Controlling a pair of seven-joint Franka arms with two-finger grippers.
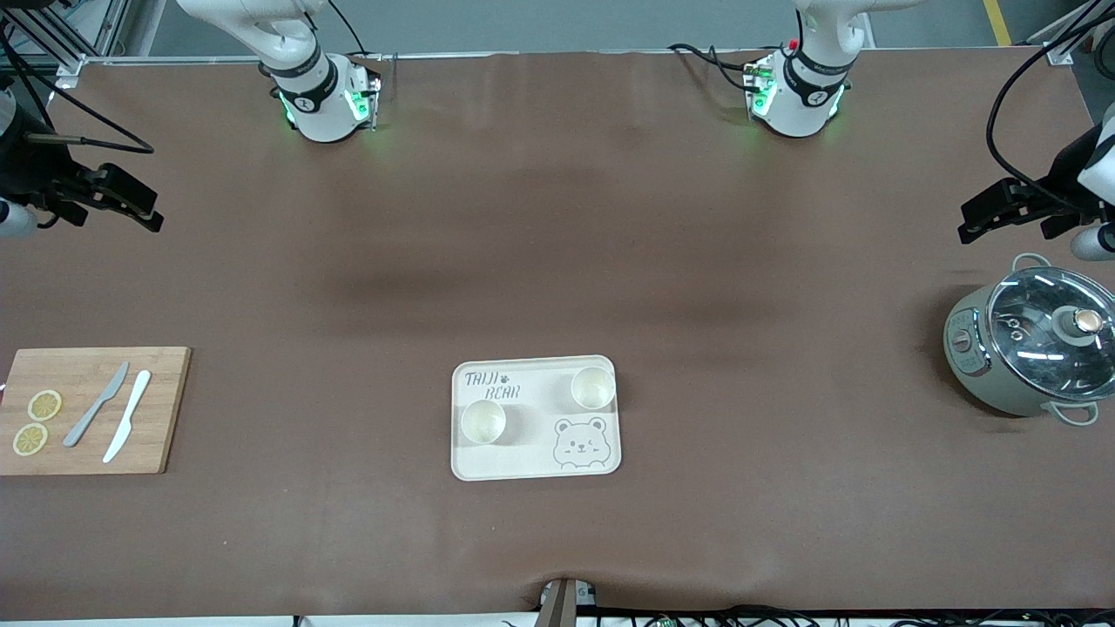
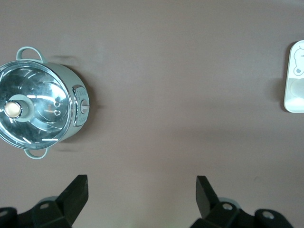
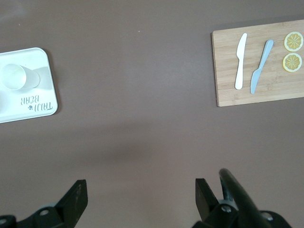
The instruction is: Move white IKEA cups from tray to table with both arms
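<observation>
Two white cups stand upright on the cream bear tray (image 1: 601,461) in the middle of the table. One cup (image 1: 483,421) is toward the right arm's end; the other cup (image 1: 593,387) is toward the left arm's end and a little farther from the front camera. One cup (image 3: 14,77) also shows on the tray (image 3: 40,102) in the right wrist view. My right gripper (image 1: 144,213) is open and empty over bare table at the right arm's end (image 3: 141,192). My left gripper (image 1: 974,225) is open and empty over bare table beside the pot (image 2: 141,190).
A grey-green pot with a glass lid (image 1: 1032,344) stands at the left arm's end and also shows in the left wrist view (image 2: 40,109). A wooden cutting board (image 1: 165,409) with two knives and two lemon slices lies at the right arm's end (image 3: 228,90).
</observation>
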